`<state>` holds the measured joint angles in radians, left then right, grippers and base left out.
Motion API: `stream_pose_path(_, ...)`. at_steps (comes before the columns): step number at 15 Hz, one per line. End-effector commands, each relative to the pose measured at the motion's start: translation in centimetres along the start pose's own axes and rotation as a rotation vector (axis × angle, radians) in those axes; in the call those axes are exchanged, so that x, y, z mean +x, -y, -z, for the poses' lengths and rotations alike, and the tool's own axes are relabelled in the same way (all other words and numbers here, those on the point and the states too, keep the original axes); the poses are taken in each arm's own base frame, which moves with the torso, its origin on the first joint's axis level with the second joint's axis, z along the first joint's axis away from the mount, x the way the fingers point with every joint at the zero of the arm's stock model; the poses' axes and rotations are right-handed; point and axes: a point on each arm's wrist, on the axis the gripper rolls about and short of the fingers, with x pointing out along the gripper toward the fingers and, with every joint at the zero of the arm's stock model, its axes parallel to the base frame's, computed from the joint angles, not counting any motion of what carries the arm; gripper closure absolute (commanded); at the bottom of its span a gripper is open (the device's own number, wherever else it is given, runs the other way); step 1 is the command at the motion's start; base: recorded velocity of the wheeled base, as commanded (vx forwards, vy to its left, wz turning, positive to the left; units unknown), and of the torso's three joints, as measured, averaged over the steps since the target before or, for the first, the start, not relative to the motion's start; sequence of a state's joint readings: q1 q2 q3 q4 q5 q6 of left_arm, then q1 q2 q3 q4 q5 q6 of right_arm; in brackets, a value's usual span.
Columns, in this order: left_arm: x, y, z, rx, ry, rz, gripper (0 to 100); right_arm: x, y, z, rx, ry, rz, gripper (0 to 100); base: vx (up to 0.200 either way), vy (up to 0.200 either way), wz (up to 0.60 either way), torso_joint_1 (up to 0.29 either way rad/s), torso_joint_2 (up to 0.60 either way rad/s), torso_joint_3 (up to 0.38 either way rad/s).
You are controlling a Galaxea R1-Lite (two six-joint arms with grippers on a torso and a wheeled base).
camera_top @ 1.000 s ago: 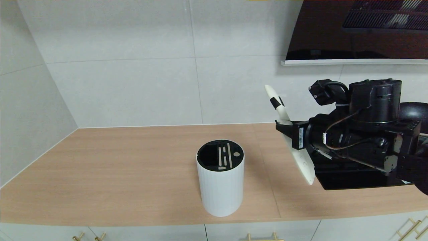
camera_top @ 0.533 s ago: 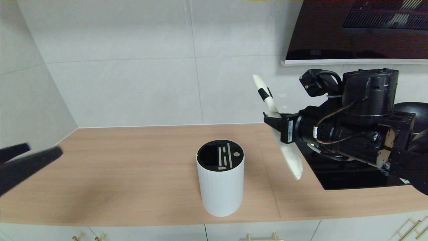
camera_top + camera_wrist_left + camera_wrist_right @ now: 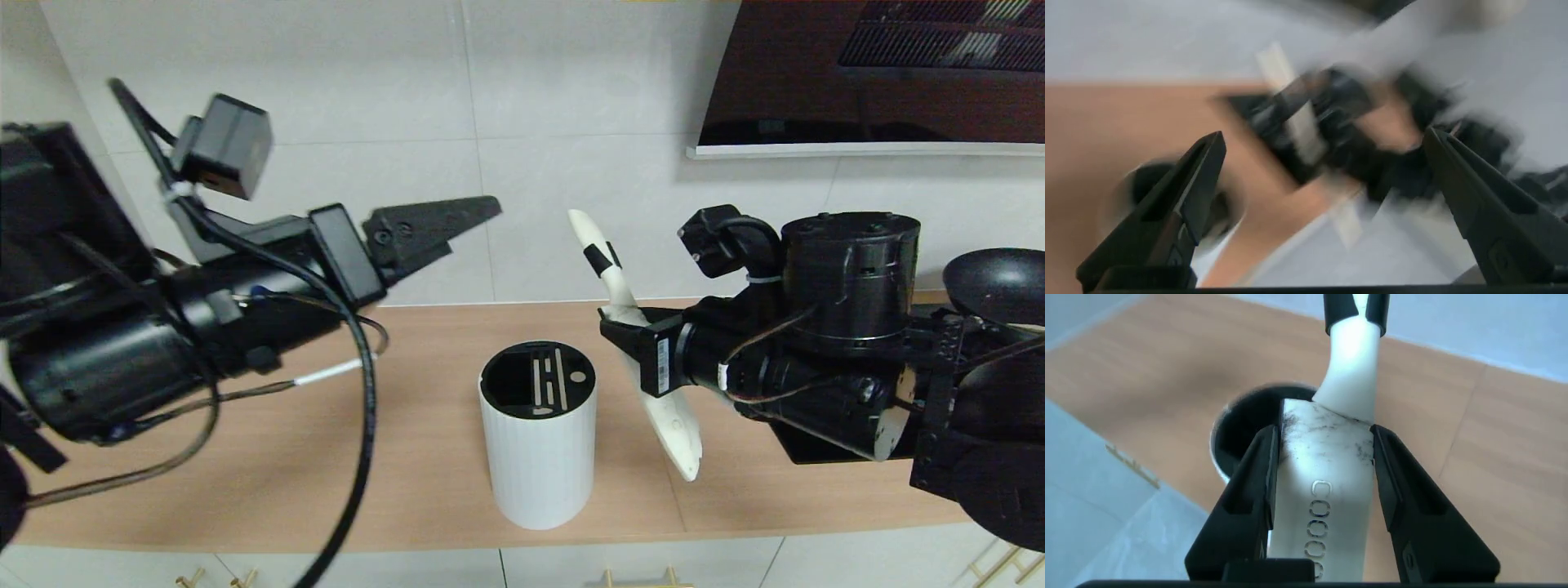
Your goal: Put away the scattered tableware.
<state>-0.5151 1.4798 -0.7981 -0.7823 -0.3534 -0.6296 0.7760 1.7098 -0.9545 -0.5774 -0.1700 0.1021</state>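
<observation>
Right claw [image 3: 635, 331] grips the spatula [image 3: 676, 420] beside the holder [image 3: 539, 457] — carry step; left claw [image 3: 433, 227] spread, empty. Next: left claw grips the spatula — right lets go.

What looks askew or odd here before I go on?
Nothing spilled or damaged. The white spatula hangs tilted in the right gripper, beside the upright holder, with dark smudges on its blade.

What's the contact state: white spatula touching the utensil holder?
Apart. Head view shows bare countertop between the white spatula and the utensil holder.
</observation>
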Motion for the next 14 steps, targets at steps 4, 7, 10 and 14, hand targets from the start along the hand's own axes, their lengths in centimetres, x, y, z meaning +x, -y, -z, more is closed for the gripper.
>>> stream_pose_path(4,4.7,-3.3,5.8,-0.077,-0.130,-0.077,0,-0.2,-2.0,0.6,-0.005,-0.014,-0.050,100,0.000,0.000,0.00,0.000,0.00,0.000)
stream_pose_path(7,5.8,-3.9,6.4,-0.068,-0.080,-0.070,0,-0.6,-3.2,0.8,0.001,-0.018,-0.084,100,0.000,0.000,0.00,0.000,0.00,0.000)
stream_pose_path(10,6.1,-4.0,6.3,-0.103,-0.046,-0.047,0,-0.4,-3.8,1.3,0.008,-0.035,-0.102,100,0.000,0.000,0.00,0.000,0.00,0.000)
stream_pose_path(14,6.2,-4.0,6.3,-0.102,-0.044,-0.047,0,-0.4,-4.1,1.6,0.007,-0.027,-0.113,100,0.000,0.000,0.00,0.000,0.00,0.000)
